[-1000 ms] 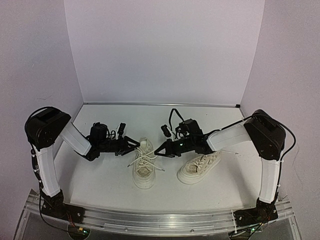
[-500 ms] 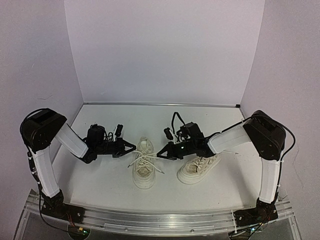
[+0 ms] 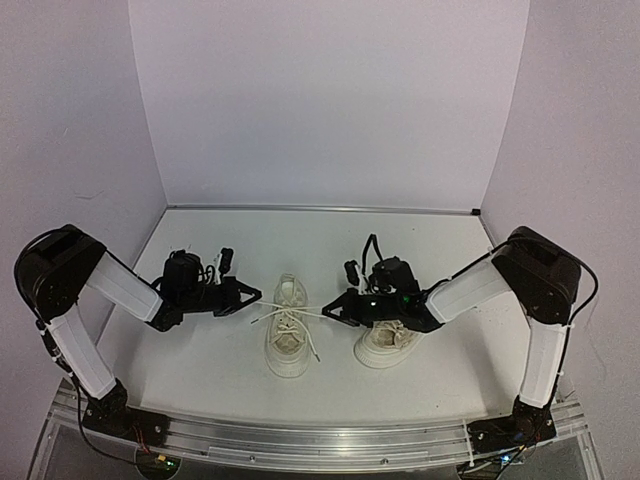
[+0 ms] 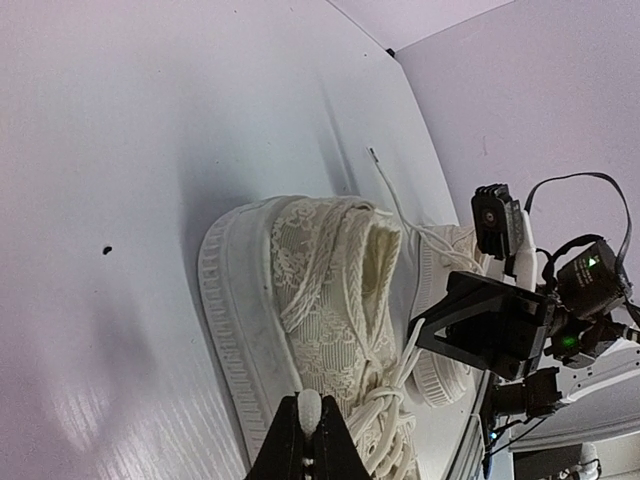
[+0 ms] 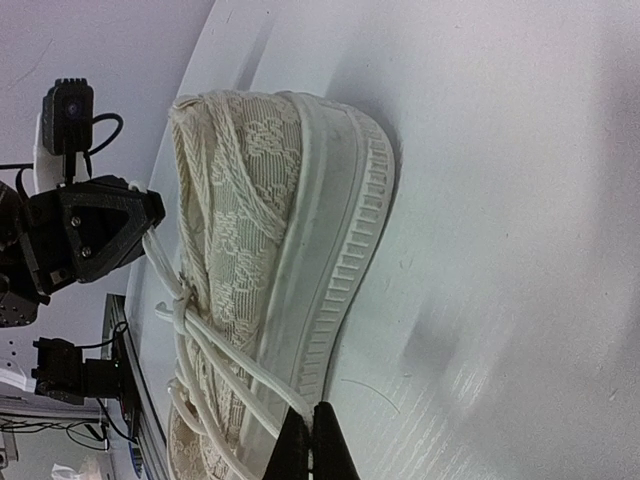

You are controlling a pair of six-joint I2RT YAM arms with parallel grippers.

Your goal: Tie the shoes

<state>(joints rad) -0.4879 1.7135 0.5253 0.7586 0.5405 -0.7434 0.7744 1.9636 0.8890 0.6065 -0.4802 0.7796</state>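
Note:
Two cream canvas shoes stand mid-table: one [image 3: 288,335] between my grippers and one [image 3: 392,338] under my right arm. My left gripper [image 3: 257,296] is shut on a loop of white lace [image 4: 310,404] just left of the middle shoe [image 4: 318,290]. My right gripper [image 3: 329,312] is shut on the other lace loop [image 5: 250,375] just right of the same shoe [image 5: 262,190]. The laces run taut across the shoe's top and meet in a knot [image 5: 179,306], which also shows in the left wrist view [image 4: 388,394]. The second shoe [image 4: 452,243] shows behind.
The white table [image 3: 300,235] is walled by pale panels at back and sides. A metal rail [image 3: 300,435] runs along the near edge. A loose lace end of the second shoe [image 4: 385,180] lies on the table to the right of that shoe.
Both grippers have drawn apart, the left one leftward and the right one rightward, each keeping its lace. The laces across the middle shoe are now pulled tighter and straighter.

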